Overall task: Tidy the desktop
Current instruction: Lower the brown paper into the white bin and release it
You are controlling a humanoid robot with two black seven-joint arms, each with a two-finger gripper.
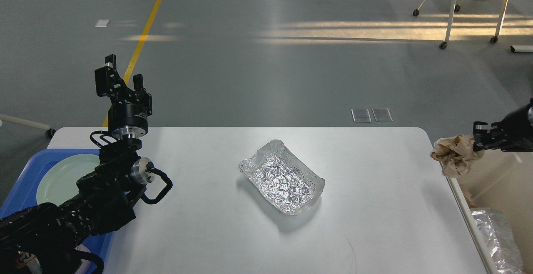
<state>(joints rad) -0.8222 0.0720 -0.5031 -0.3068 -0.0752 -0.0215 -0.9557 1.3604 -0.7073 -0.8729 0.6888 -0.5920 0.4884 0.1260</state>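
White desktop [208, 224]; silver crinkled foil tray [282, 177]; tan crumpled paper [454, 155]; blue tray [25, 174]; pale-green plate [62, 174].

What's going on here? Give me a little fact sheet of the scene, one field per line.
surface: white desktop
middle of it: crumpled foil tray, lying open
left side: blue tray holding a pale green plate
right side: off-white bin with foil inside
left end effector: raised, open, holding nothing
right end effector: gripping a wad of brown paper over the bin's edge
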